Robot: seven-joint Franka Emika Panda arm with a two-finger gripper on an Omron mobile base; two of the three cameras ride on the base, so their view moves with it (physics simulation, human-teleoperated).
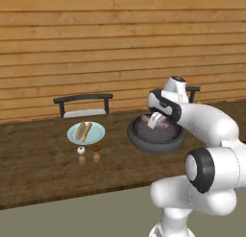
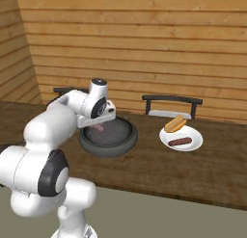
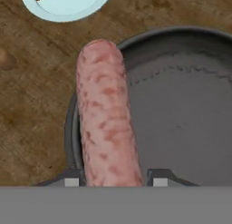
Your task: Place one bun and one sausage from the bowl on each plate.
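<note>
My gripper (image 3: 115, 180) is shut on a pink mottled sausage (image 3: 106, 119), which sticks out ahead over the left rim of the black-grey bowl (image 3: 172, 32). From the left base the gripper (image 1: 156, 121) hangs just above the bowl (image 1: 153, 147) at mid table. The pale blue plate (image 1: 97, 134) lies left of the bowl with a bun (image 1: 84, 130) on it; its edge (image 3: 68, 5) shows beyond the sausage tip. The white plate (image 2: 193, 135) sits right of the bowl (image 2: 108, 148) and carries a bun (image 2: 174, 123) and a dark sausage (image 2: 180, 142).
Two small shakers, one white-topped (image 1: 81, 150) and one brown-topped (image 1: 96, 148), stand just in front of the blue plate. Dark chairs (image 1: 82, 105) (image 2: 172, 104) stand behind the wooden table. The table's near edge (image 1: 72, 197) runs in front of my base.
</note>
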